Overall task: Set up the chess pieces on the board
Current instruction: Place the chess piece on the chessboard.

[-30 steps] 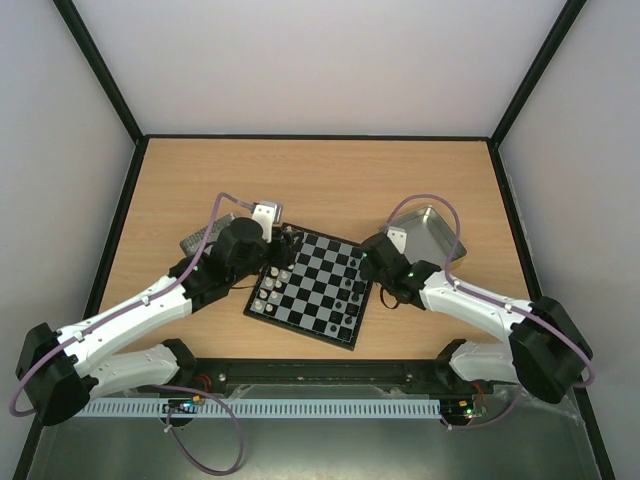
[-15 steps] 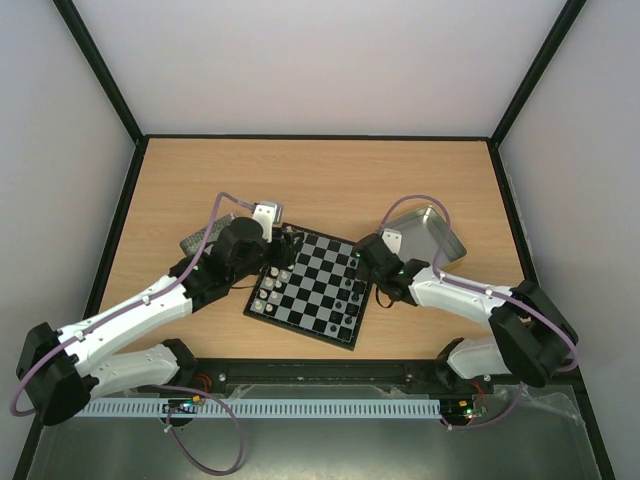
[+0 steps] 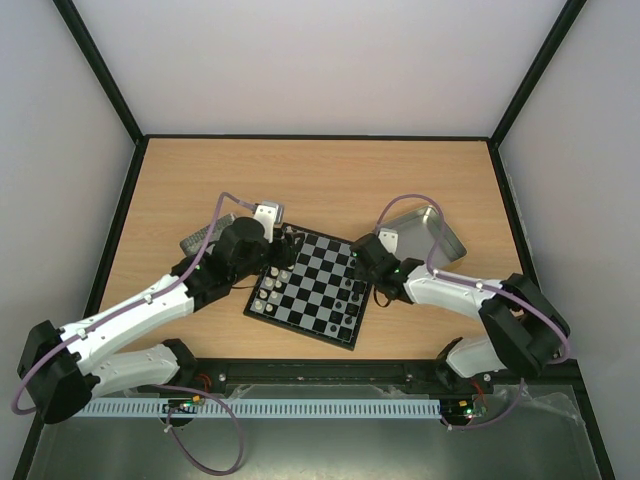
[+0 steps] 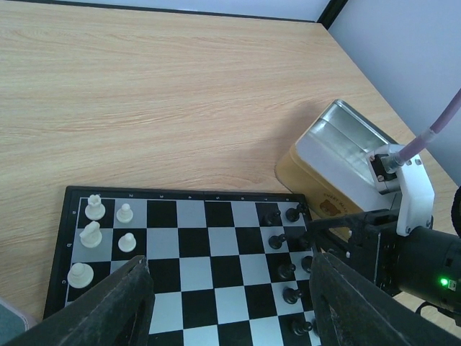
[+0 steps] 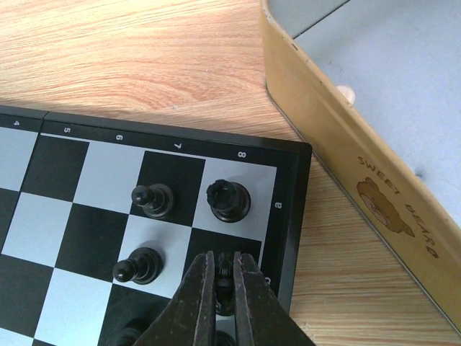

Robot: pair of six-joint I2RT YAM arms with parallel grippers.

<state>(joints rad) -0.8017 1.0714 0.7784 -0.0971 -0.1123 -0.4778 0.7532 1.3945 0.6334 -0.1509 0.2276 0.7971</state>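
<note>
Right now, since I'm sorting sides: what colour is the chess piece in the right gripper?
Black; the chess piece shows best in the right wrist view.

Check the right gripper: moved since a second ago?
Yes. The right gripper shifted left, farther over the chessboard and away from the metal tin, shut on a black chess piece.

Board [image 3: 315,300], chess pieces [image 3: 268,291] along 2 edges

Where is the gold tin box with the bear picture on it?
In the right wrist view, the gold metal tin lies on the right side, on the wooden table, right next to a corner of the black-framed chessboard.
</note>
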